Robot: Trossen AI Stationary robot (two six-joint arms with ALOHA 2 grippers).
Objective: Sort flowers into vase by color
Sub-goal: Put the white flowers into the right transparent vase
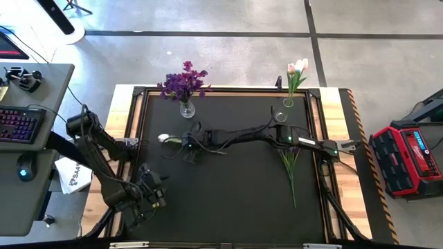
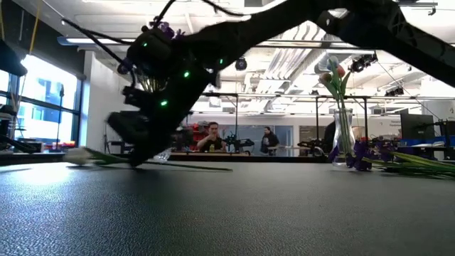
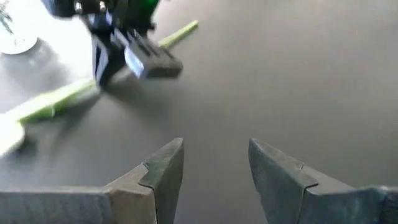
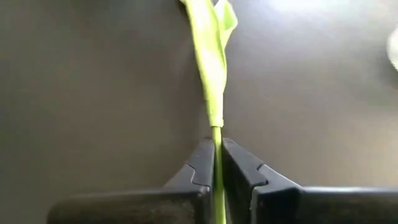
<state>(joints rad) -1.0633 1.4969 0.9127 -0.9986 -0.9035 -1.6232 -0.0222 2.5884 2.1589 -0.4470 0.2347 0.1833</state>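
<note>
A white tulip point(image 1: 164, 138) lies on the black mat at mid-left, its green stem point(image 2: 186, 166) running toward the table's right. My right gripper point(image 1: 187, 146) reaches across from the right and is shut on that stem. My left gripper point(image 3: 214, 165) stands open over the near-left mat, pointing toward the tulip and holding nothing. At the far edge, purple flowers point(image 1: 185, 83) stand in a glass vase point(image 1: 187, 108). Pink and white tulips point(image 1: 296, 72) stand in another vase point(image 1: 287, 102). A purple bunch point(image 1: 291, 162) lies flat on the mat at the right. My right gripper pinches the tulip's bare stem point(image 4: 216, 134) between its two fingers, just below the leaf point(image 4: 211, 62). The fingers slant down from the table's right and lie along the stem. The flower lies on the mat, its head point(image 2: 78, 155) toward the left.
A wooden frame point(image 1: 131, 124) borders the mat. A desk with a keyboard point(image 1: 19, 124) is off the left side, a red case point(image 1: 408, 159) off the right. People point(image 2: 210, 139) sit in the room beyond.
</note>
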